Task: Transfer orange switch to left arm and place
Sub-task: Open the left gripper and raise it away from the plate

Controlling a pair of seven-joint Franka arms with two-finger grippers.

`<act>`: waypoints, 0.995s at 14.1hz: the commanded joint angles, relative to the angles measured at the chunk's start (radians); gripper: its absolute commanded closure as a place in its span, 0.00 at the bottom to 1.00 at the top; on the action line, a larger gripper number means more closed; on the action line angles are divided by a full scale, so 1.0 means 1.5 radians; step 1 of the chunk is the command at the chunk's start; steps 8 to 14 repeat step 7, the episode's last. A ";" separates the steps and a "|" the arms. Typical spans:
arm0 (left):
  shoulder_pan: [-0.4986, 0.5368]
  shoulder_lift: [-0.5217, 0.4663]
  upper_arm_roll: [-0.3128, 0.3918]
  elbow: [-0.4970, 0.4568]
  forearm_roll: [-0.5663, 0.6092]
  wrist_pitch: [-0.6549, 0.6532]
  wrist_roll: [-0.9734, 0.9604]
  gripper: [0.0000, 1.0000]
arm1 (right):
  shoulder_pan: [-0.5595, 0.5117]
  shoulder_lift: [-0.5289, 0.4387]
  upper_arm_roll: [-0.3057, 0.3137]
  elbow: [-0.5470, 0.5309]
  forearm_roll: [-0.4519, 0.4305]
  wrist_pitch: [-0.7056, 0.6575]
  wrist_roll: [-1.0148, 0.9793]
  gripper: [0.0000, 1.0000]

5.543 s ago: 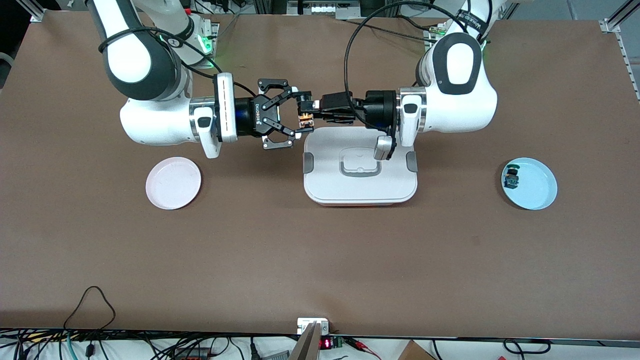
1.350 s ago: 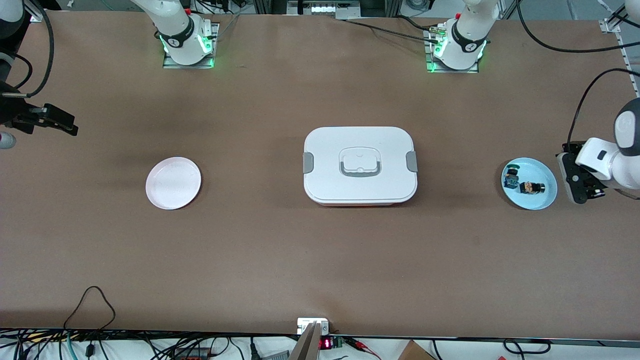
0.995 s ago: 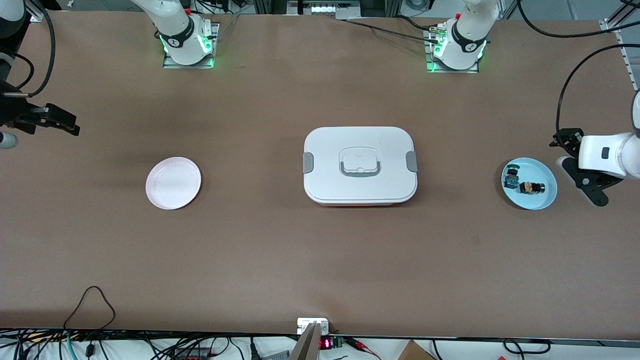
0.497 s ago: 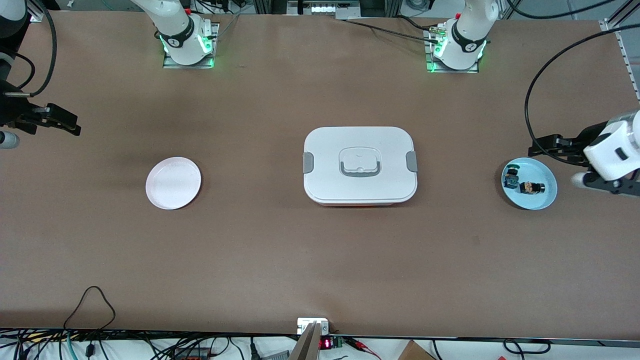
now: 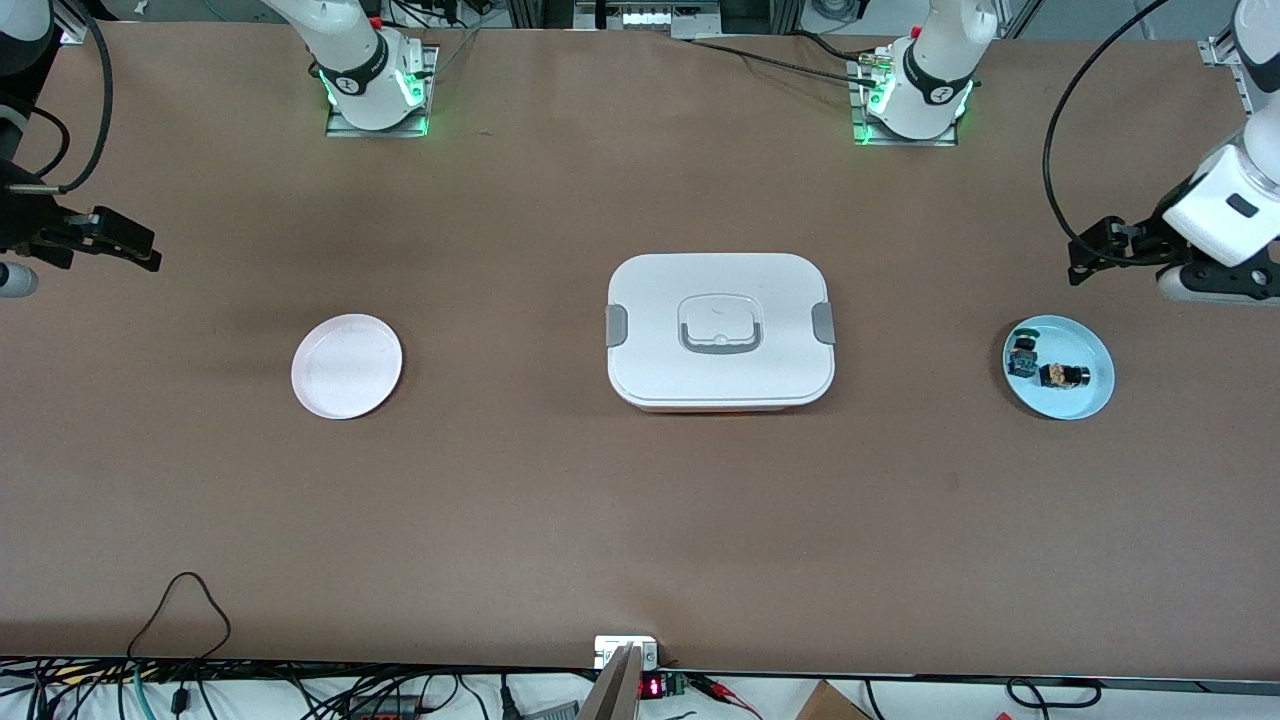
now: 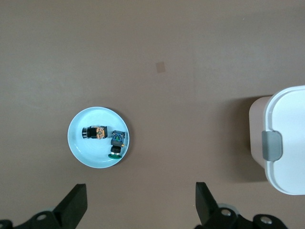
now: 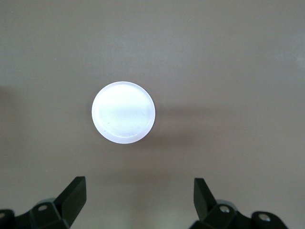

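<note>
Table [image 5: 560, 520]: brown, carrying all items listed.

Orange switch [image 5: 1062, 376]: lies on its side in the pale blue plate [image 5: 1090, 398], which sits near the table edge at the left arm's end. Nothing grips it. In the left wrist view the same switch [image 6: 93, 132] shows a black body with an orange section.

Green-and-blue switch [image 5: 1022, 355]: in the same blue plate, just beside the orange one, apart from it.

Box [image 5: 720, 330]: white, lid on, grey clips at both short sides, at the middle of the table, well apart from both plates.

Pink plate [image 5: 347, 365]: toward the right arm's end of the table, holding nothing.

Left hand [image 5: 1095, 250]: raised above the table edge at the left arm's end, close to the blue plate; fingers [image 6: 75, 205] spread apart, holding nothing.

Right hand [image 5: 105, 240]: raised by the table edge at the right arm's end; fingers [image 7: 75, 194] spread apart, holding nothing.
</note>
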 commanded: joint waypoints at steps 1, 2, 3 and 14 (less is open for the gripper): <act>-0.002 0.010 0.012 0.004 0.012 -0.012 0.000 0.00 | -0.003 0.001 0.001 0.011 0.010 -0.011 -0.006 0.00; -0.002 0.013 0.012 0.010 0.013 -0.023 0.000 0.00 | -0.003 0.000 0.001 0.011 0.010 -0.011 -0.005 0.00; -0.002 0.013 0.012 0.010 0.014 -0.023 0.000 0.00 | -0.003 0.000 0.001 0.011 0.011 -0.012 -0.005 0.00; -0.003 0.018 0.011 0.012 0.015 -0.024 -0.002 0.00 | -0.003 0.000 -0.002 0.011 0.025 -0.012 -0.007 0.00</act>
